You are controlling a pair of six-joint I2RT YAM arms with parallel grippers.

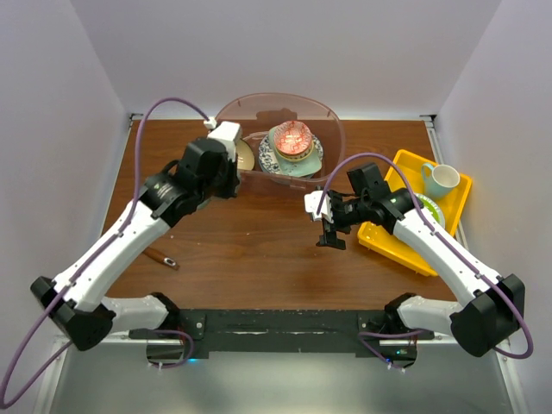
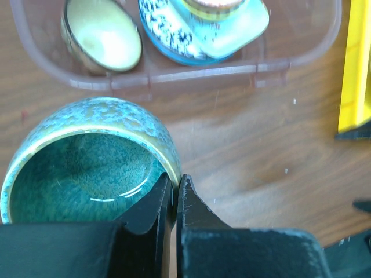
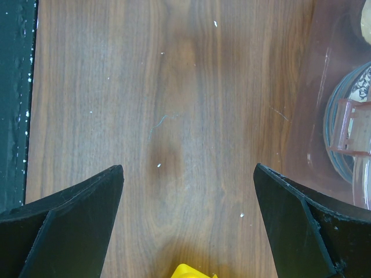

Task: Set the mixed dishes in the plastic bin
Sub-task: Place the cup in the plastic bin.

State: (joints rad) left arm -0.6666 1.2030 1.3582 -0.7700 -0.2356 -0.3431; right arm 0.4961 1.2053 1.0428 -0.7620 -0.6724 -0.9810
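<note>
My left gripper [image 2: 175, 182] is shut on the rim of a teal glazed bowl [image 2: 87, 168] and holds it over the table just in front of the plastic bin [image 2: 191, 72]. In the top view the left gripper [image 1: 229, 179] hides that bowl. The bin [image 1: 280, 99] holds a tan bowl [image 2: 103, 36], a blue-patterned plate [image 2: 165, 32], a mint square dish [image 2: 237, 29] and a small patterned bowl [image 1: 291, 140] on top. My right gripper [image 1: 330, 237] is open and empty over bare wood [image 3: 188, 174]. A pale mint mug [image 1: 442, 178] stands on the yellow tray.
The yellow tray [image 1: 392, 237] lies at the right with a lime-green plate [image 1: 429, 210] on it, close behind my right arm. A brown utensil [image 1: 162, 256] lies on the table at the left. White walls enclose the table.
</note>
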